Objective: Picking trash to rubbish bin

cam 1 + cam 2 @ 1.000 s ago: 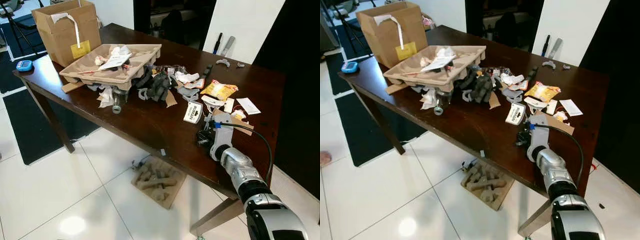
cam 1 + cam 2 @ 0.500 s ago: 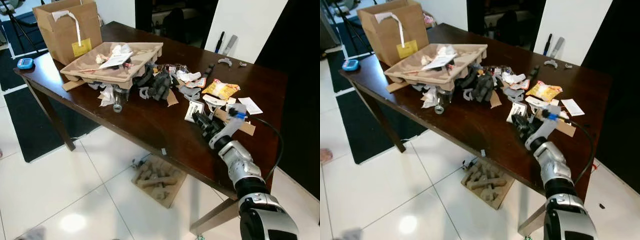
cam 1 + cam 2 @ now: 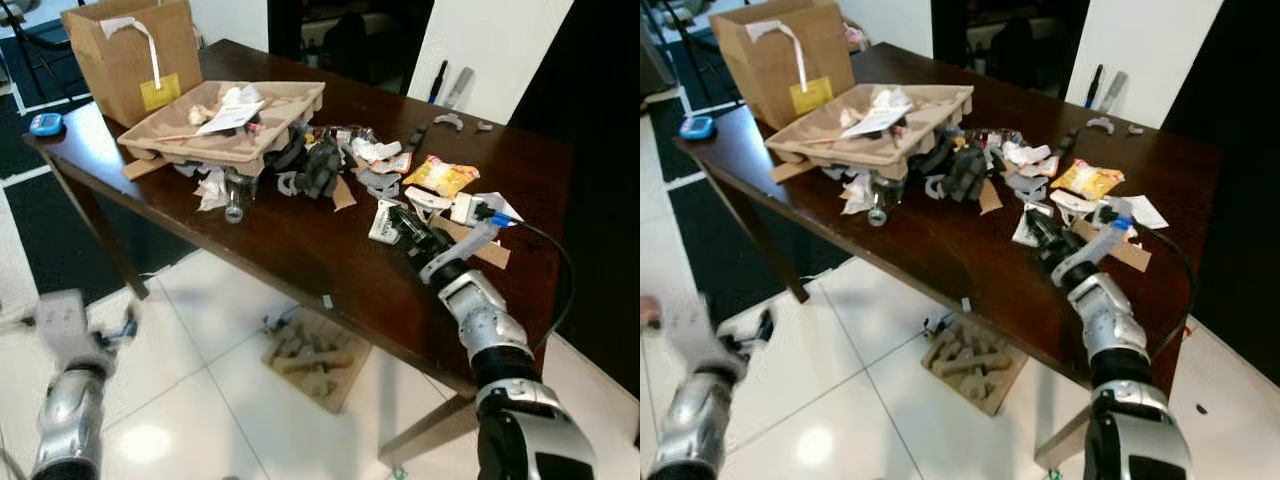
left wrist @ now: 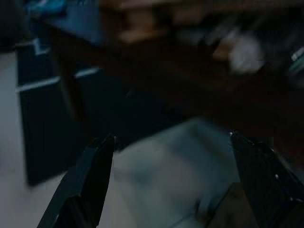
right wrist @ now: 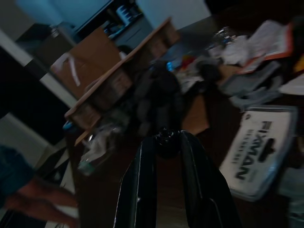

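Trash is strewn over the dark wooden table (image 3: 290,250): a white labelled packet (image 3: 384,222), a yellow snack wrapper (image 3: 437,178), crumpled paper, grey and black foam pieces (image 3: 315,170) and a clear plastic bottle (image 3: 235,196). My right gripper (image 3: 398,218) hovers low over the table beside the white packet (image 5: 259,152). It is shut on a small dark round piece (image 5: 166,137). My left gripper (image 3: 122,324) shows blurred low at the left above the floor, fingers (image 4: 90,180) spread open with nothing between them.
A brown pulp tray (image 3: 170,140) with paper scraps and a cardboard box (image 3: 125,55) stand at the table's far left. A blue device (image 3: 45,123) lies on that corner. A pulp packaging piece (image 3: 310,360) lies on the white tile floor under the table.
My right gripper rose beside the white packet. The left arm came up into view at the lower left, blurred by motion.
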Available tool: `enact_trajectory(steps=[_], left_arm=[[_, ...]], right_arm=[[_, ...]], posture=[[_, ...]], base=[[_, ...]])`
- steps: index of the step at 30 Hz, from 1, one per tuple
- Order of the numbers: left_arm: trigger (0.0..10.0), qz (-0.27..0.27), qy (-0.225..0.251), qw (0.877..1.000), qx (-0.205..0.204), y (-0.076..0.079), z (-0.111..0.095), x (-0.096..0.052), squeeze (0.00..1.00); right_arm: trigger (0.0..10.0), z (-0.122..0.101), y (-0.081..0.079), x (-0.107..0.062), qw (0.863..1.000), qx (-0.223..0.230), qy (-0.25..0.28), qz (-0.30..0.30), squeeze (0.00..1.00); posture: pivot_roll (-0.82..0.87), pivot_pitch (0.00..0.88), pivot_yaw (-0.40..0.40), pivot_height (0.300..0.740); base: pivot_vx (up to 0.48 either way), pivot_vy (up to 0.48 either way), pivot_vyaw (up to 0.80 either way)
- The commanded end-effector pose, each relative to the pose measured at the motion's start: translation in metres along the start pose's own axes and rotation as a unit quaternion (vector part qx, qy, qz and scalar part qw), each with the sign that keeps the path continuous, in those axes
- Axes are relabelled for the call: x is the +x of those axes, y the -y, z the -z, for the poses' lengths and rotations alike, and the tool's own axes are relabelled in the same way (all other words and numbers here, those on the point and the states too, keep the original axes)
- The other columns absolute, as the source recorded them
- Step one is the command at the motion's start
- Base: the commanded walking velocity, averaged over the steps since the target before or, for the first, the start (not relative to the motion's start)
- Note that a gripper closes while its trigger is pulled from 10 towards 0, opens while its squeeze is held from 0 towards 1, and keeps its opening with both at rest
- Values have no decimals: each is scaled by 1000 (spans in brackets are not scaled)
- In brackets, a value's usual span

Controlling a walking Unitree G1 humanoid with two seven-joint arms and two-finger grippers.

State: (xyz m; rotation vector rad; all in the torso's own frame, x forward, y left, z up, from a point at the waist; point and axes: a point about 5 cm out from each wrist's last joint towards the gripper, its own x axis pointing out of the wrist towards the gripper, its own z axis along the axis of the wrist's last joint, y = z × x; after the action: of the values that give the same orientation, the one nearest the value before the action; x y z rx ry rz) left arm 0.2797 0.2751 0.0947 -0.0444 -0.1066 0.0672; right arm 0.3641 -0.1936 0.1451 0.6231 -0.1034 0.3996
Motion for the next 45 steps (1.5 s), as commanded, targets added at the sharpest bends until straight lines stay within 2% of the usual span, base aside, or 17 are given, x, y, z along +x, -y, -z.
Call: enact_trajectory(steps=[1, 3, 4, 7, 10, 18, 22, 29, 32, 36, 39, 42, 43, 44, 45], left_arm=[[10000, 38, 10, 999, -19, 10, -11, 3, 0], [10000, 112, 60, 991, -33, 32, -46, 14, 0], [10000, 112, 60, 991, -33, 32, -46, 14, 0], [10000, 196, 98, 975, -41, 55, -78, 21, 0], [10000, 220, 99, 969, -48, 62, -84, 23, 0], [10000, 235, 65, 968, -64, 63, -83, 30, 0], [10000, 225, 49, 971, -62, 63, -81, 37, 0], [10000, 225, 48, 970, -71, 66, -82, 40, 0], [10000, 266, 6, 961, -69, 79, -70, 36, 0], [10000, 376, -48, 925, -35, 106, -52, 16, 0], [10000, 403, -69, 912, -12, 111, -47, 11, 0], [10000, 424, -101, 898, 59, 111, -41, 9, 0], [10000, 424, -101, 898, 59, 111, -41, 9, 0], [10000, 420, -108, 893, 120, 109, -41, 12, 0], [10000, 415, -106, 892, 142, 108, -43, 15, 0]], right_arm=[[10000, -1, 9, -2, 999, 5, 0, 43, 0], [10000, -7, 13, -1, 998, 5, 14, 62, 0], [10000, -7, 13, -1, 998, 5, 14, 62, 0], [10000, -11, 13, -1, 998, 20, 21, 59, 0], [10000, -11, 13, 0, 998, 25, 21, 62, 0], [10000, -6, 12, 0, 997, 11, 11, 69, 0], [10000, -5, 12, 0, 997, -12, 4, 79, 0], [10000, -7, 9, 3, 997, -26, 7, 75, 0], [10000, -9, 10, 3, 996, -26, 11, 82, 0], [10000, -10, 11, 3, 996, -31, 10, 87, 0], [10000, -9, 12, 3, 995, -34, 8, 90, 0], [10000, -9, 15, 0, 994, -41, 2, 101, 0], [10000, -9, 15, 0, 994, -41, 2, 101, 0], [10000, -8, 17, -1, 993, -44, -1, 107, 0], [10000, -8, 18, -1, 993, -44, -2, 109, 0]], posture=[[148, 118, -27, 740], [148, 119, -26, 740], [148, 119, -26, 740], [146, 120, -20, 740], [147, 120, -18, 740], [136, 118, -9, 740], [125, 110, -7, 740], [123, 104, -8, 740], [124, 99, -8, 740], [125, 99, -9, 740], [121, 101, -8, 740], [121, 101, -8, 740], [121, 101, -8, 740], [117, 108, -10, 740], [117, 108, -10, 740]], base=[[0, 0, 0], [0, 0, -209], [0, 0, -419], [0, 0, -727], [0, 0, -800], [0, 0, -800], [0, 0, 0], [0, 0, 0], [0, 0, 0], [0, 0, 0], [0, 0, 0], [0, 0, 0], [0, 0, 0], [0, 0, 0], [0, 0, 0]])
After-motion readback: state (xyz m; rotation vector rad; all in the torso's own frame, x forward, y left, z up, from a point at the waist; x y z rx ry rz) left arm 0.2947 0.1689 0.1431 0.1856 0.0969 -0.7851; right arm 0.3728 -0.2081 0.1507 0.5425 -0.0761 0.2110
